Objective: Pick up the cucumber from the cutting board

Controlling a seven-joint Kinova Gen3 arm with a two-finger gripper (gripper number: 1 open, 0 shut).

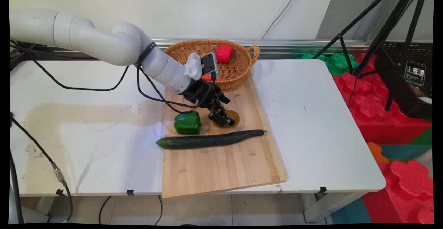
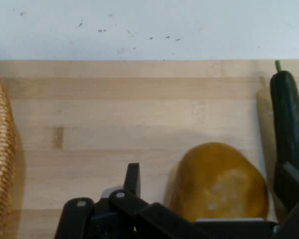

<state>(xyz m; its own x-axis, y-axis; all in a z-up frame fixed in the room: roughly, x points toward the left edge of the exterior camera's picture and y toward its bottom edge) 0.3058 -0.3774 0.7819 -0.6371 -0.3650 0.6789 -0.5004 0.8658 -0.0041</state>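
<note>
Down low at frame centre — gripper (image 1: pixel 222 117) spread wide around a yellow-brown object (image 2: pixel 219 183).
Resting on the wooden board (image 1: pixel 221 166), green pepper (image 1: pixel 187 122) left, cucumber (image 1: pixel 207 140) just below — wicker basket (image 1: pixel 238 70) above.

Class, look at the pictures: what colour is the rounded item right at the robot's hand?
Yellow-orange. The item by the hand shows best in the hand view.

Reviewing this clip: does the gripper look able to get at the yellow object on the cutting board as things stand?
Probably yes. The gripper is already low over the yellow object, fingers spread to either side. The cucumber lies close beside it and the green pepper sits apart, neither between them.
</note>
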